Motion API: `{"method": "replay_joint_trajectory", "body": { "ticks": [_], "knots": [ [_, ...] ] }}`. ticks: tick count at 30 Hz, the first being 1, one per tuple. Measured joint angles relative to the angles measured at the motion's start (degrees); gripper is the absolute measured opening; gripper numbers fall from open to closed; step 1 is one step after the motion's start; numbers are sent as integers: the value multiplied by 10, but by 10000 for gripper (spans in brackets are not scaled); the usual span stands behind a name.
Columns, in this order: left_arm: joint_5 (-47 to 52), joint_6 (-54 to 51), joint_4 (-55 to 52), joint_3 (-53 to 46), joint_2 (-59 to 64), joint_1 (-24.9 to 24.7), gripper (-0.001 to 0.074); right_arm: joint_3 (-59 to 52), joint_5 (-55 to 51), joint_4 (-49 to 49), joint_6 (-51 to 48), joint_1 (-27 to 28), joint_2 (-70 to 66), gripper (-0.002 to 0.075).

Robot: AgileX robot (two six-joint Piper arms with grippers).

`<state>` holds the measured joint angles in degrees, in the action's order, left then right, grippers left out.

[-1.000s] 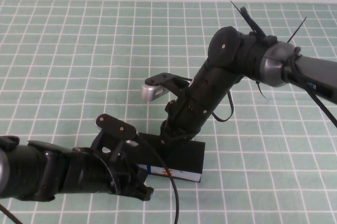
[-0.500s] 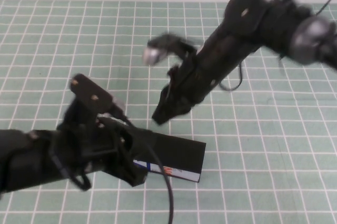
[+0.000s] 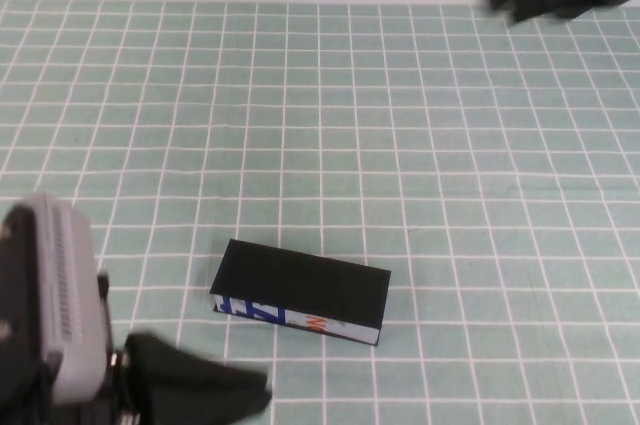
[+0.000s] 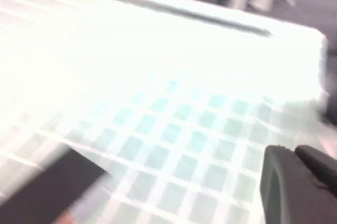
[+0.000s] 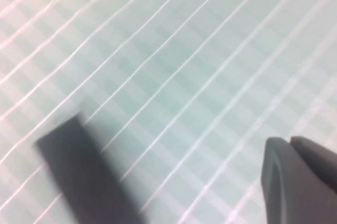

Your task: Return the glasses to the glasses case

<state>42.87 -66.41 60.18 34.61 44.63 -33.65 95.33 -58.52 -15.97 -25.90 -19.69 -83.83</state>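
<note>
The glasses case (image 3: 300, 290) lies closed on the worktop (image 3: 300, 125), near the front edge and a little left of the middle. Its flat black lid is down, and the white front edge with blue and orange marks faces the robot's side. The glasses themselves are nowhere to be seen; with the lid shut I cannot tell whether they are inside.

Nothing else sits on the green checked cloth around the case, and nothing stands over it or against it.

The left end effector (image 4: 300, 184) is raised well above the worktop at the near left corner, beside the case but apart from it; a grey, ribbed camera housing (image 3: 65, 305) on that arm fills the corner in the high view. It is closed and holds nothing.

The right end effector (image 5: 300, 182) is closed and holds nothing. Its arm shows only as a dark blur at the far right edge, well away from the case.
</note>
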Motion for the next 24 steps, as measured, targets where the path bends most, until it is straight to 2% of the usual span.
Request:
{"method": "replay_joint_trajectory", "body": {
  "ticks": [3,6,13,18,24],
  "knots": [
    [42,49,-60,0,-10,0,-2,-43,58,19,17,5,89,-14],
    [41,72,-91,0,-10,0,-2,-109,110,13,20,5,181,-14],
    [-29,81,-99,0,-10,0,-2,-368,227,3,22,5,414,-14],
    [-42,81,-99,0,-10,0,-2,-556,290,3,38,5,567,-14],
    [-59,81,-99,0,-10,0,-2,-691,327,2,64,5,699,-14]
  ]
}}
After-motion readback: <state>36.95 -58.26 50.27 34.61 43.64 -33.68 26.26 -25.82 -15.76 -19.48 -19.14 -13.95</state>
